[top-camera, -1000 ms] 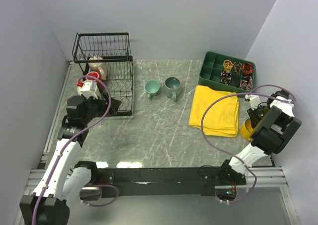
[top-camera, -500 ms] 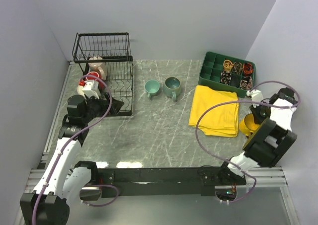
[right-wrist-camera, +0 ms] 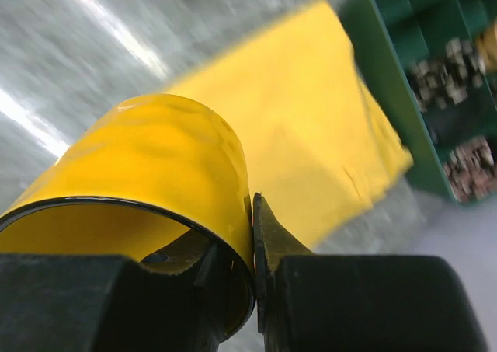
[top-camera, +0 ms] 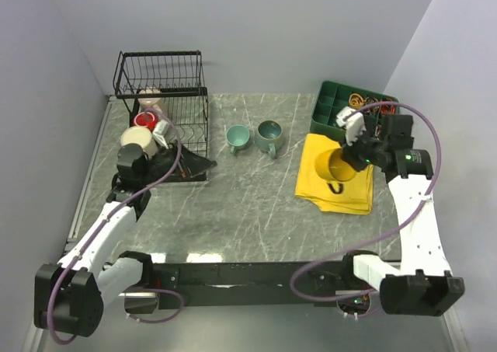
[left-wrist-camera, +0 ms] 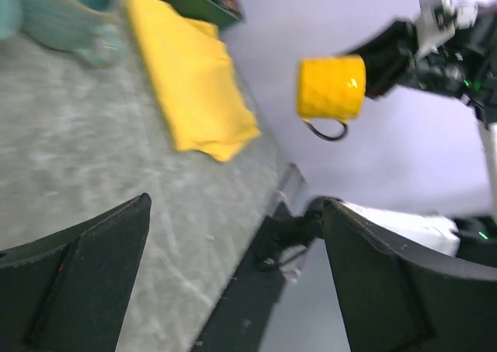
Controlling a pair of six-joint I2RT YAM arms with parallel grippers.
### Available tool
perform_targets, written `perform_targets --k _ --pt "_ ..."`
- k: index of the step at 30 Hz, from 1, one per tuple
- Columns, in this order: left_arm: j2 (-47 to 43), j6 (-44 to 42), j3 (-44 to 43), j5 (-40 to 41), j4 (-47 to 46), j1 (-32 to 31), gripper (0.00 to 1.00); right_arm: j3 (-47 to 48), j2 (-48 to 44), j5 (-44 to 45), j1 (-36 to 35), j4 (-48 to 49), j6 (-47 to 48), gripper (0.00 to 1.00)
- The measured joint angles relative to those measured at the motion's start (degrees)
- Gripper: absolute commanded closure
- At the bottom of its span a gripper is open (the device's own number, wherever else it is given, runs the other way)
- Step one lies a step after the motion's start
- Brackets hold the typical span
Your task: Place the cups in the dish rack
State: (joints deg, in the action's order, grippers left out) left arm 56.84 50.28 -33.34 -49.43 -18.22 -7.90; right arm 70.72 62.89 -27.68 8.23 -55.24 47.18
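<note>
**Yellow cup (top-camera: 334, 165) up in the air, rack waiting on the far left**

From overhead: the right gripper (top-camera: 352, 156) has the cup clamped and hanging above the yellow cloth (top-camera: 349, 195) on the right of the table (top-camera: 256, 204), just near of the green tray (top-camera: 332, 113). Well apart on the far left stands the dish rack (top-camera: 159, 55), with a red cup (top-camera: 144, 120) already on its base. The two teal cups (top-camera: 238, 137) wait mid-table, just beside each other. The left gripper (top-camera: 192, 162) sits at the rack's near right corner.

Over to the left wrist: the left gripper (left-wrist-camera: 233, 212) is spread wide with nothing between its fingers. Beyond it the yellow cup (left-wrist-camera: 331, 86) rides clear of the cloth (left-wrist-camera: 194, 80), tipped so its handle hangs below.

Right wrist now: one finger (right-wrist-camera: 268, 235) presses the outside of the cup (right-wrist-camera: 155, 165) wall, the other sits inside the mouth, a pinch on the rim.

My read on handling: enamelled metal, so rigid, slick and chippy, with some weight. A rim pinch like this could let it swing or slip; a deep bite on the wall suits it, and a soft set-down against the wires.

No brand, label or lettering can be read anywhere.
</note>
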Motion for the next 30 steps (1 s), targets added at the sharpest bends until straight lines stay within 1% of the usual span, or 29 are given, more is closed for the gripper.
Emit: perform_targets --k 2,5,9,13,16,20,21,24,30 --pt "-0.1 2.4 -0.6 -0.3 -1.6 -3.6 0.04 1.0 -0.7 -0.2 -6.4 2.8 -7.2 1.0" --pt "-0.1 7.8 -0.7 -0.1 -7.0 -9.3 0.04 4.0 1.0 0.5 -13.8 7.3 -16.6 1.0" --pt "0.5 15.8 -0.4 2.4 -16.5 -15.0 0.04 8.6 5.0 0.3 -20.4 15.2 -29.3 1.0" --pt "3.1 23.1 0.2 8.3 -26.1 -20.7 0.04 9.7 6.9 -1.0 -22.6 23.4 -40.3 1.0" --pt "6.4 27.4 0.2 13.7 -31.1 -25.0 0.04 6.9 5.9 -1.9 -23.8 31.8 -48.6 1.0" --pt "11.2 31.6 -0.1 19.6 -36.4 -29.9 0.02 2.2 4.4 -4.2 -24.9 40.2 -57.6 1.0" --pt "12.2 32.1 -0.5 20.5 -37.2 -30.7 0.01 1.3 4.3 -5.0 -25.0 41.8 -59.0 1.0" --pt "16.1 33.9 -2.8 23.4 -40.0 -33.1 0.06 -1.7 4.2 -7.3 -25.8 45.7 -62.5 1.0" --pt "23.6 37.9 -7.9 25.6 -46.4 -35.7 0.15 -7.0 3.7 -11.9 -27.3 51.1 -64.7 1.0"
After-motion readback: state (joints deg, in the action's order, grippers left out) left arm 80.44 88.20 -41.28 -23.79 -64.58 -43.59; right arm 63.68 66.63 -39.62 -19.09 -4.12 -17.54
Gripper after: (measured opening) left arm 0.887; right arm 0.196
